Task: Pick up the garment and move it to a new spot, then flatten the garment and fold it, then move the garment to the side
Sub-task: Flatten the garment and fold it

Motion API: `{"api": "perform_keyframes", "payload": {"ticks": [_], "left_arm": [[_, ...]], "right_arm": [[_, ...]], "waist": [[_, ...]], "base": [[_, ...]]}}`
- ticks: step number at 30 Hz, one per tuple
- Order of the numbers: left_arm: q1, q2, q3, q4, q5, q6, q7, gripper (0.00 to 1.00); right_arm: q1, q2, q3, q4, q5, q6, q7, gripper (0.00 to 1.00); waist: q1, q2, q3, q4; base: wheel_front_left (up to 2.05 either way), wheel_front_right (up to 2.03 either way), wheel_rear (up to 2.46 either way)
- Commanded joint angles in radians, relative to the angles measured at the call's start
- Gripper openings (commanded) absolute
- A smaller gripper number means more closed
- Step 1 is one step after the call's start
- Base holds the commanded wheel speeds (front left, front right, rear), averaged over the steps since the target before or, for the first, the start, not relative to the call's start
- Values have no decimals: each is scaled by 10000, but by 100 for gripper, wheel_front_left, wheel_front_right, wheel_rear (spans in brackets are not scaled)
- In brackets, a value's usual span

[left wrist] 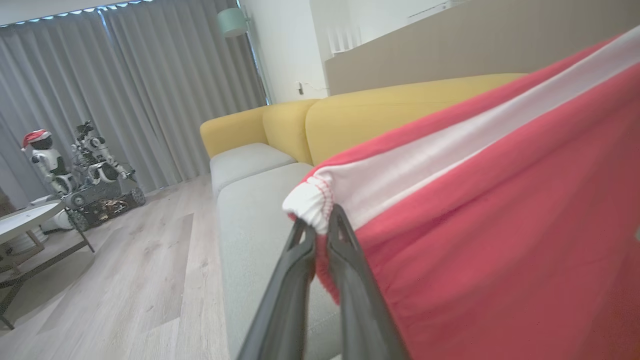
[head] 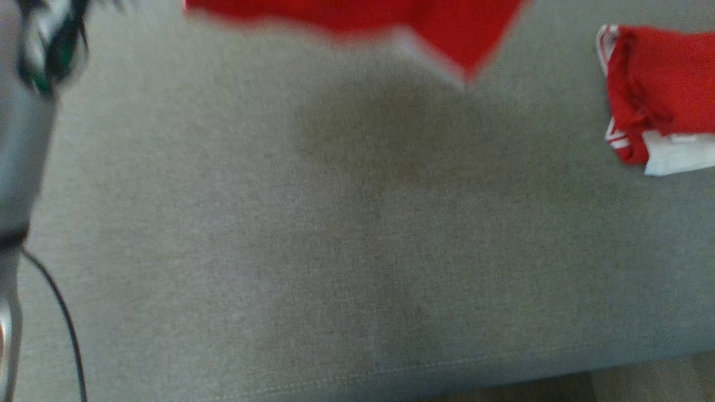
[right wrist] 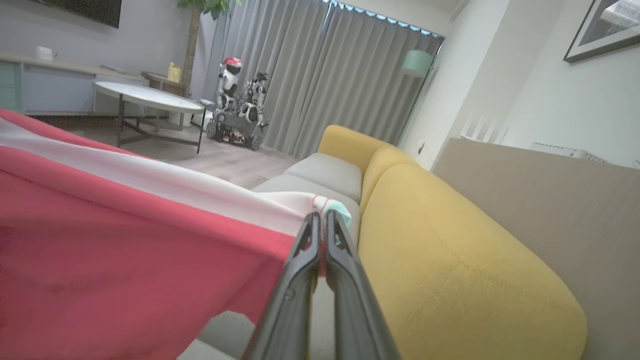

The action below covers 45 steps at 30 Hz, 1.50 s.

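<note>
A red garment with a white stripe [head: 391, 25] hangs in the air above the grey sofa seat [head: 335, 234], its lower edge blurred at the top of the head view. In the left wrist view my left gripper [left wrist: 320, 227] is shut on one white-hemmed corner of the garment [left wrist: 500, 225], which stretches away to the right. In the right wrist view my right gripper [right wrist: 320, 225] is shut on the other corner of the garment [right wrist: 125, 240], which spreads to the left. My pale left forearm [head: 22, 139] shows at the left edge of the head view.
Another red and white garment [head: 659, 95] lies folded on the seat at the right. The yellow sofa backrest [right wrist: 450, 260] runs along the far side. The seat's front edge [head: 447, 374] borders the wooden floor. A round table [right wrist: 145, 97] and small robots [right wrist: 235, 105] stand across the room.
</note>
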Motion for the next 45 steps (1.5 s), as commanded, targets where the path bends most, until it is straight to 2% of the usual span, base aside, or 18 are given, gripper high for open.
{"api": "perform_keyframes", "payload": {"ticks": [1, 3, 6, 11, 12, 13, 17, 22, 27, 31, 39, 45], "left_arm": [[-1382, 264, 604, 631, 305, 116, -511, 0], [-2024, 57, 578, 1545, 537, 208, -1044, 0], [-2592, -213, 429, 2614, 733, 121, -1767, 0], [-2435, -527, -2, 4003, 937, -144, -2718, 0], [-2435, -527, -2, 4003, 937, -144, -2718, 0], [-2059, -632, -326, 4452, 1109, -245, -2933, 0], [-1312, -840, -760, 4984, 1268, -383, -3201, 0], [7, -1180, -1149, 5530, 1207, -576, -3470, 0], [1294, -1440, -1513, 5681, 1201, -687, -3575, 0], [2154, -1586, -1758, 5661, 1205, -714, -3598, 0], [3517, -1806, -2051, 5498, 1085, -726, -3613, 0], [4424, -1903, -2228, 5249, 735, -973, -3515, 0]], "right_arm": [[-976, 279, -168, 758, -381, -9, -961, 0], [-1562, 659, -274, 1799, -599, -9, -1841, 0], [-1935, 1183, -321, 3153, -617, -9, -2663, 0], [-1631, 1634, 48, 5034, -901, -9, -3525, 0], [-1631, 1634, 48, 5034, -901, -9, -3525, 0], [-1293, 1879, 226, 5752, -934, -9, -3737, 0], [-724, 2112, 666, 6708, -834, -9, -3898, 0], [204, 2180, 1736, 7831, -243, -9, -3676, 0], [1083, 1773, 3004, 8174, 592, -9, -3229, 0], [1673, 1179, 3990, 8044, 1259, -9, -2939, 0], [2672, 41, 5578, 7280, 2815, -9, -2190, 0], [3327, -806, 6563, 6476, 3990, -9, -1458, 0]], "waist": [[-2, 0, 939, -80], [-2, 0, 1134, -19], [-2, 0, 1409, 60], [-2, 0, 1665, 146], [-2, 0, 1665, 146], [-2, 0, 1678, 180], [-2, 0, 1584, 268], [-2, 0, 1205, 392], [-2, 0, 623, 507], [-2, 0, 130, 584], [-2, 0, -755, 630], [-2, 0, -1505, 571]], "base": [[0, 0, 0], [0, 0, 0], [0, 0, 0], [0, 0, 0], [0, 0, 0], [0, 0, 0], [0, 0, 0], [0, 0, 0], [0, 0, 0], [0, 0, 0], [0, 0, 0], [0, 0, 0]]}}
